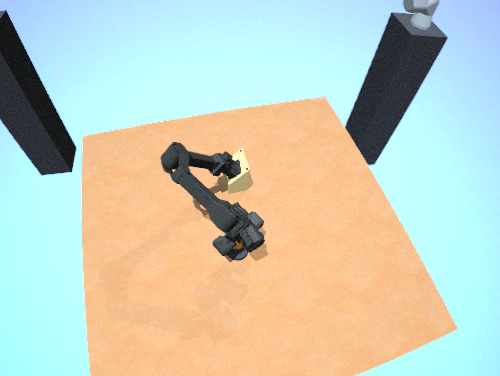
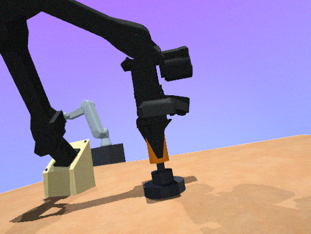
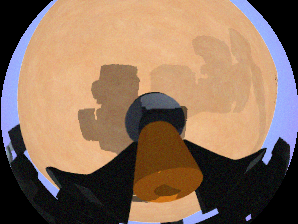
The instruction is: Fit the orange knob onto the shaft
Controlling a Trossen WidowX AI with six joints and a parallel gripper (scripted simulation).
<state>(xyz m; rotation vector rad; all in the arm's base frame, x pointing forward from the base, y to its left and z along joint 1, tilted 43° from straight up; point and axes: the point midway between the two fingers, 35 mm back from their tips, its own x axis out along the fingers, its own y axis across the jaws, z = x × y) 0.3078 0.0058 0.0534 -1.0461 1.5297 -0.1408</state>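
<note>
My gripper [image 2: 159, 155] [image 3: 160, 144] is shut on the orange knob [image 1: 239, 245] [image 2: 152, 155] [image 3: 162, 150], one finger on each side of it. The knob is upright, directly above the round dark pedestal [image 1: 240, 255] [image 2: 165, 189] [image 3: 135, 117]. In the exterior view a short piece of the dark shaft [image 2: 160, 166] shows between the knob's lower rim and the pedestal's raised hub, so the knob sits above the hub with a gap. Whether the shaft's tip is inside the hole is hidden. The shaft's flat side cannot be seen.
The arm's cream wedge-shaped base [image 1: 240, 186] [image 2: 82, 174] stands to the left of the pedestal in the exterior view. A grey arm [image 2: 93, 119] on a dark block [image 2: 109, 154] is in the background. Two dark pillars [image 1: 395, 85] [image 1: 35, 110] stand beyond the table's edges. Arm shadows fall around the pedestal.
</note>
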